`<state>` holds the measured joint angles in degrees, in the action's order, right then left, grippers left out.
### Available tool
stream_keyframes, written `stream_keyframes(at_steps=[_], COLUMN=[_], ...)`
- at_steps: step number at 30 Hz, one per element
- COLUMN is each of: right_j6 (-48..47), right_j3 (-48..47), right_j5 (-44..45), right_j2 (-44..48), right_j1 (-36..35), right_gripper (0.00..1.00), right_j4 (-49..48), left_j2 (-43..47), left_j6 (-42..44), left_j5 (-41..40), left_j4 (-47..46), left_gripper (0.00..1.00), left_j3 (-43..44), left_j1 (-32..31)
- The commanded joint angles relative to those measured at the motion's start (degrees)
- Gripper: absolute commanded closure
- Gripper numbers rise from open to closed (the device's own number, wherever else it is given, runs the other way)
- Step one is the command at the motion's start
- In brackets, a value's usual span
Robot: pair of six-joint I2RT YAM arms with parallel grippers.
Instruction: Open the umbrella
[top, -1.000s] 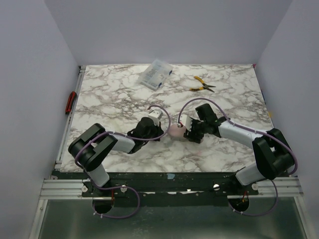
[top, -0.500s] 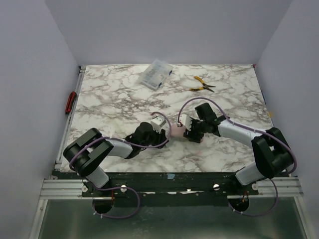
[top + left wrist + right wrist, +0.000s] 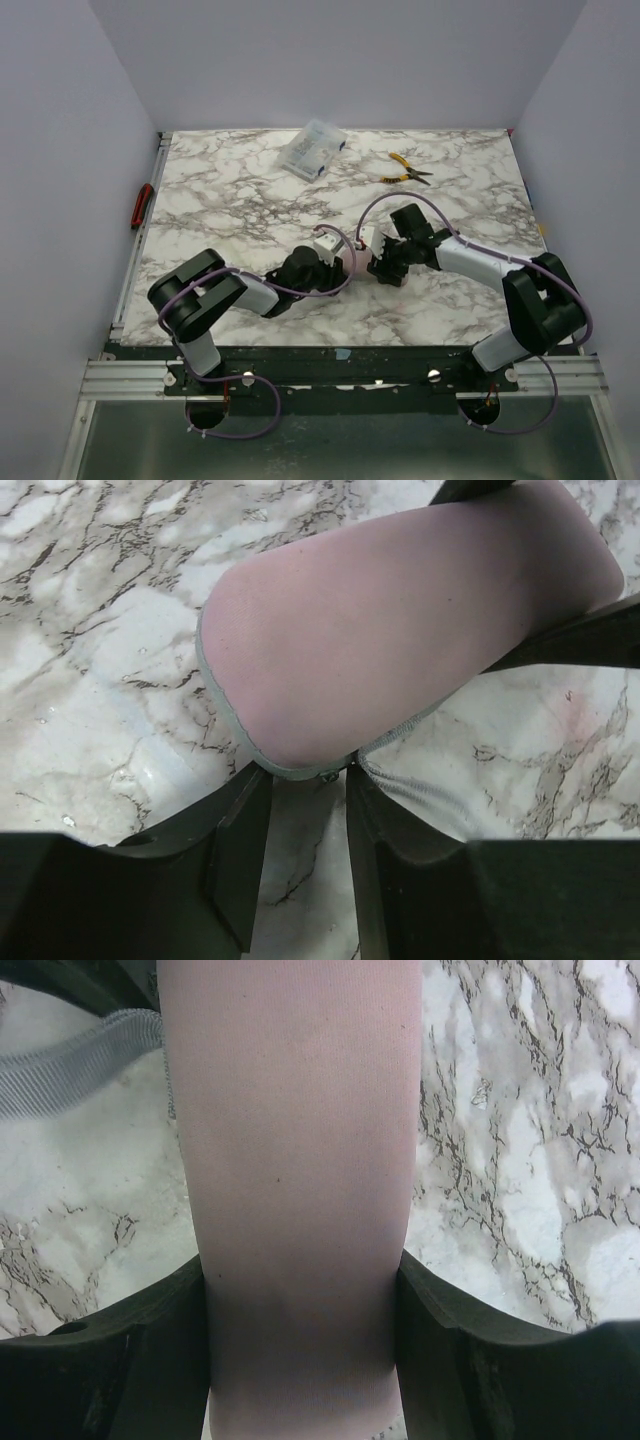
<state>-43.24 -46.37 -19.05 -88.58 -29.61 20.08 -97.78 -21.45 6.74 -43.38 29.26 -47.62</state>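
Note:
The umbrella lies folded on the marble table between my two grippers, mostly hidden by them in the top view. In the left wrist view it is a pale lavender fabric roll with a grey hemmed end. My left gripper has its jaws a narrow gap apart, the tips touching that end and bare marble between them. A grey strap runs beside its right finger. My right gripper is shut across the umbrella's body. The shaft and handle knob are hidden.
A clear plastic box and yellow-handled pliers lie at the back of the table. A red-handled tool sits at the left edge. White walls close in three sides.
My left gripper has moved right across the table to the umbrella's end. The right gripper has kept its hold and hardly moved.

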Motion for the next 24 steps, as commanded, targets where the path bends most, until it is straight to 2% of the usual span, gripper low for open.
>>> stream_keyframes(at_steps=[1,4,9,14,24], right_j6=[3.91,3.60,3.42,5.30,14.14], right_j3=[4.07,4.75,5.13,4.82,3.29], right_j5=[-0.74,-1.12,-1.39,-0.42,2.34], right_j2=[-5.48,-4.87,-4.35,-5.00,-7.60], right_j1=[-0.28,-0.28,-0.28,-0.23,0.53], right_gripper=[0.99,0.99,0.99,0.99,0.99], right_j4=[14.85,15.25,16.20,16.33,15.31], left_j2=[-3.52,-4.62,-5.71,-4.19,-0.52], left_j6=[-4.04,-3.44,-3.40,-4.89,-3.88], left_j5=[-4.68,-7.82,-9.73,-9.47,-9.38], left_j4=[2.23,4.80,5.80,5.85,6.13], left_gripper=[0.69,0.78,1.00,1.00,1.00], left_j3=[2.61,4.50,5.58,4.87,1.64], left_j1=[-1.67,-1.68,-1.60,-1.12,3.93])
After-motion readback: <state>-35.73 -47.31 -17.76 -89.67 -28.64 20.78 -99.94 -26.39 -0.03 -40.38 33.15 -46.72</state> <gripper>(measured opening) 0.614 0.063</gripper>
